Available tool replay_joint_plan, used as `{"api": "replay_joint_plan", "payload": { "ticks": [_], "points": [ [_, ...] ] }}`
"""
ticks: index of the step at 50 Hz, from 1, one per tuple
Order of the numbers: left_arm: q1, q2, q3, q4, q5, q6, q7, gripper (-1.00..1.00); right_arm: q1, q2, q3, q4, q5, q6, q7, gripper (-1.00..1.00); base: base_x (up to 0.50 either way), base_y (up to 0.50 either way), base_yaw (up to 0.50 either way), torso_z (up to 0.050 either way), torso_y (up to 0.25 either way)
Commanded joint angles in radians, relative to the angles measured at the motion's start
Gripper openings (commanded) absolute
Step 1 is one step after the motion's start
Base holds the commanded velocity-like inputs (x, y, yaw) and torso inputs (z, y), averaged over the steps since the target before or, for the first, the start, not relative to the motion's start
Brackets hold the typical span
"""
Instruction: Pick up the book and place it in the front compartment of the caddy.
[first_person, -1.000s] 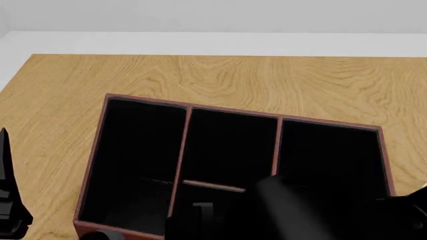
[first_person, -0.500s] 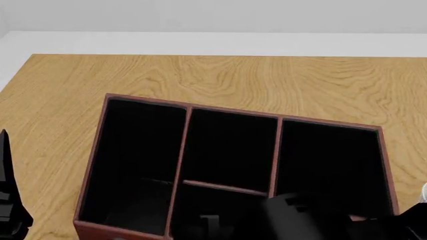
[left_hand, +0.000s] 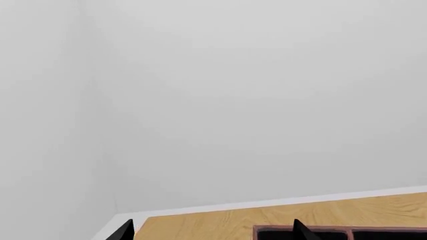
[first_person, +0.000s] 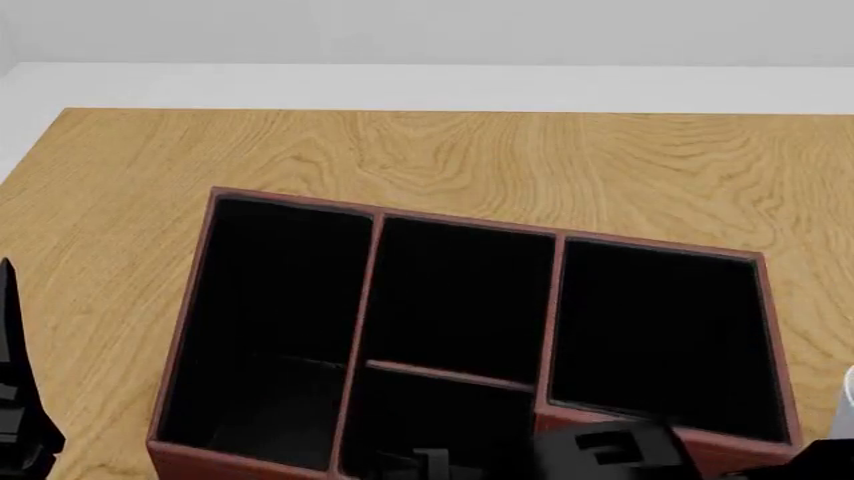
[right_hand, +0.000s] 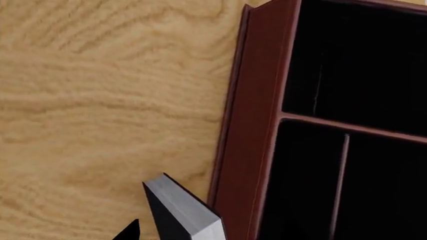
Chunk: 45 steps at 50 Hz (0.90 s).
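- The right arm's black gripper (first_person: 607, 450) has drawn back toward the dark red-brown, leather-look caddy (first_person: 550, 300)'s near wall over the last second, so the longer black-lined front compartment (first_person: 461, 295) sits open and empty.
- The thin black book (right_hand: 180, 210), grey-white page edge showing, is between that gripper's open fingers beside the caddy's outer wall, above the grained wooden table (first_person: 467, 150).
- The left gripper (left_hand: 210, 231) shows two pointed tips spread apart, holding nothing.

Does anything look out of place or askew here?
Slightly. The caddy sits turned on the table, not square to its edges. The book is outside it, beside its outer wall, not in any compartment. Nothing looks spilled or damaged.
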<state>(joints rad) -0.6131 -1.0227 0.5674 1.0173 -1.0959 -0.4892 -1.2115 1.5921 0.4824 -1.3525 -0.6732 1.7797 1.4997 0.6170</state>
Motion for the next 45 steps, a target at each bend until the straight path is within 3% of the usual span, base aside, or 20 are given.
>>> {"api": "replay_joint_plan", "payload": {
  "ticks": [1,45],
  "points": [
    [-0.010,-0.004,0.005,-0.001,-0.006,0.002,-0.003,1.00,-0.028,0.009,-0.024,-0.004,-0.091,-0.011,-0.064,1.00,0.00,0.00,0.00,0.000,0.000],
    [-0.024,0.002,0.035,-0.008,0.002,0.005,-0.007,1.00,-0.096,0.089,-0.159,0.017,-0.442,-0.112,-0.292,1.00,0.00,0.00,0.00,0.000,0.000]
  ]
}}
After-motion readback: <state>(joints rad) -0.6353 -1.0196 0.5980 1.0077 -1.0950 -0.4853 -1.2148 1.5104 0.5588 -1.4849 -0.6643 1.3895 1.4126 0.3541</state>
